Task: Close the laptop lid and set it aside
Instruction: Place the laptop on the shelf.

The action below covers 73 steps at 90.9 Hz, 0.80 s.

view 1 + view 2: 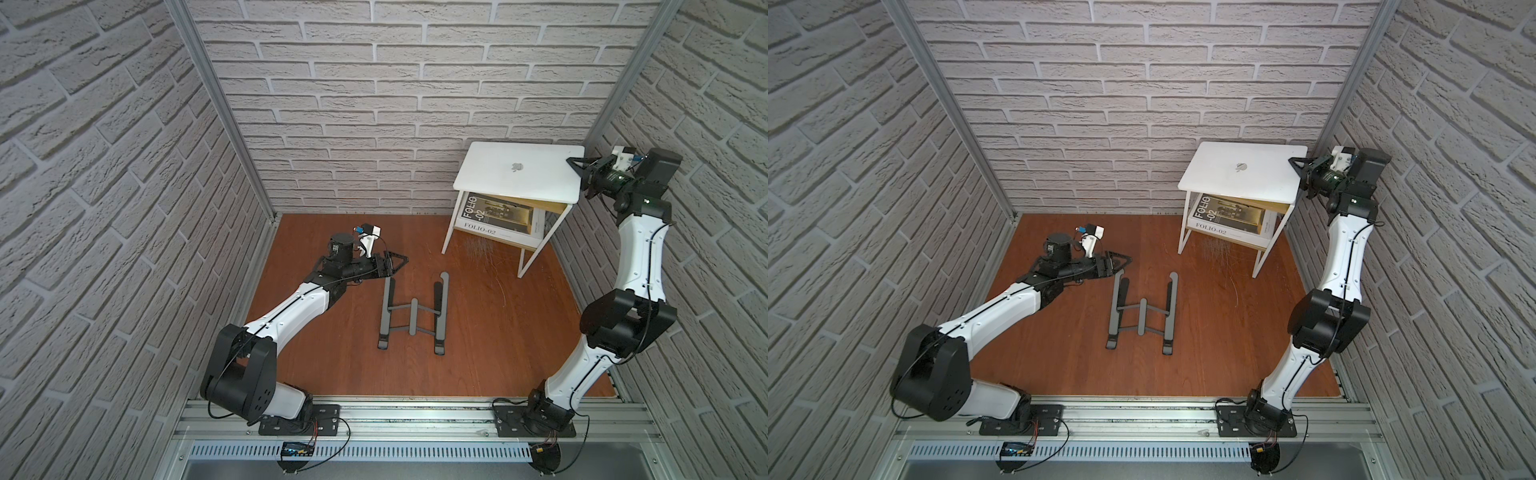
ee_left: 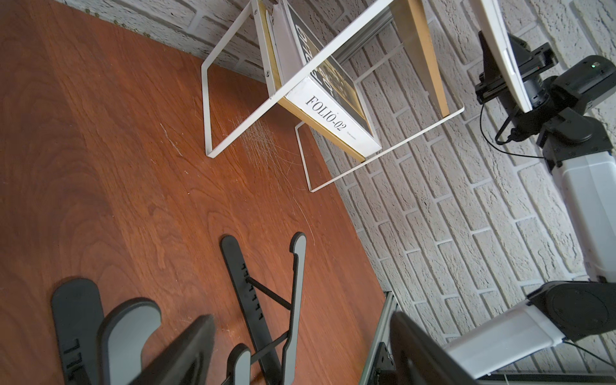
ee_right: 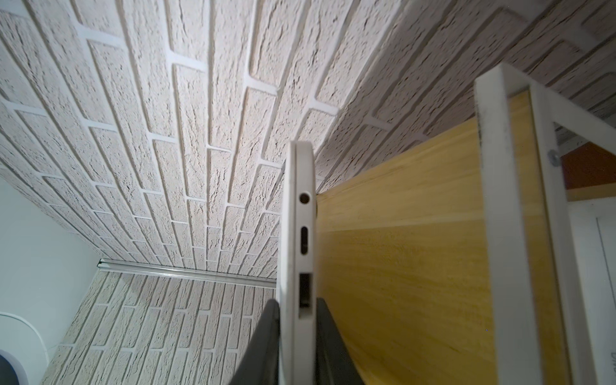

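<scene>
The laptop (image 1: 515,170) (image 1: 1241,170) lies on top of the white side table (image 1: 536,249) at the back right. The laptop lid (image 1: 490,166) is shut, its grey apple logo facing up. My right gripper (image 1: 575,162) (image 1: 1296,161) (image 3: 297,303) is shut on the laptop's right edge (image 3: 298,233), one finger above and one below, beside the ports. That edge stands slightly off the table's wooden top (image 3: 416,250). My left gripper (image 1: 401,262) (image 1: 1125,261) (image 2: 300,320) hangs open and empty over the floor, left of centre.
A dark grey H-shaped folding stand (image 1: 413,316) (image 1: 1142,311) (image 2: 266,283) lies mid-floor, just right of the left gripper. A white "FOLIO-02" book (image 1: 494,216) (image 2: 333,116) sits on the side table's lower shelf. Brick walls close in on three sides.
</scene>
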Available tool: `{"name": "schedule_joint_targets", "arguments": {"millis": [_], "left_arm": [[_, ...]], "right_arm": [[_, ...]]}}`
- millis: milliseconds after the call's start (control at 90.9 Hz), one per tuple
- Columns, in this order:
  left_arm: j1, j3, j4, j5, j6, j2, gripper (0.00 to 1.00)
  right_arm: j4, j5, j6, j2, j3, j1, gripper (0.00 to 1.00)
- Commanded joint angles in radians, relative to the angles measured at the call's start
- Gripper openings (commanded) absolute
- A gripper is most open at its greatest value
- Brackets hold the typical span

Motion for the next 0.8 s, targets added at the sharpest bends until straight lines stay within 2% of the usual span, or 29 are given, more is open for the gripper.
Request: {"name": "schedule_joint_targets", "arguments": {"millis": [0,121,275,627,792], "left_arm": [[-0.003,-0.014,0.031,-0.003,0.015,0.000,0.86],[-0.006,-0.016,0.032,-0.009,0.014,0.002,0.86],[-0.009,-0.017,0.034,-0.015,0.010,0.007,0.85],[-0.007,-0.021,0.033,-0.013,0.020,0.018,0.86],[-0.006,-0.017,0.044,-0.006,0.015,0.035,0.86]], "right_arm": [[0.028,0.002,-0.092,0.014,0.051,-0.021,0.03],[0.015,0.008,-0.108,0.005,0.045,-0.021,0.03],[-0.015,0.082,-0.152,-0.069,-0.034,-0.025,0.03],[0.132,0.165,-0.185,-0.236,-0.293,-0.045,0.03],[0.129,0.197,-0.210,-0.275,-0.336,-0.049,0.03]]}}
